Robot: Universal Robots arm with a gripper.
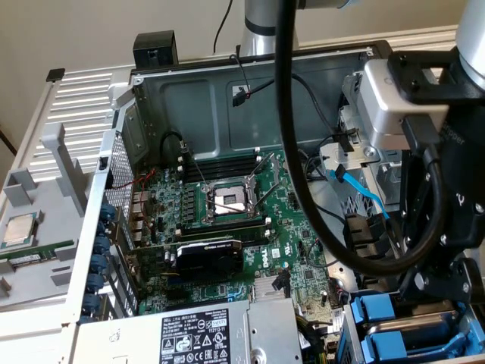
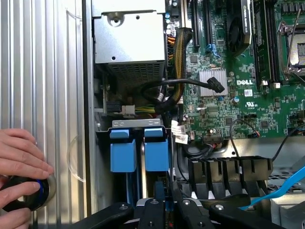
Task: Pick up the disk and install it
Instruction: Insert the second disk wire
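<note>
Two alike blue drive carriers [image 2: 123, 152] [image 2: 156, 152] sit side by side in the drive bay at the case's corner. I cannot tell which of them holds the disk. In the exterior view they show as blue frames [image 1: 377, 315] at the lower right, with grey metal between them. My gripper [image 2: 166, 207] hangs just above the bay, in line with the carrier nearer the motherboard. Its black fingers [image 2: 153, 210] stand close together with only a thin blue edge between them, shut. The black gripper body [image 1: 443, 284] hovers over the carriers.
A person's hand [image 2: 21, 157] rests on a black knob with a blue ring [image 2: 29, 193] on the ribbed metal panel. The power supply [image 2: 128, 36], black cable loops [image 2: 167, 86], a blue cable [image 2: 281, 188] and the motherboard [image 1: 227, 205] crowd the bay. A CPU chip [image 1: 19, 227] lies outside the case.
</note>
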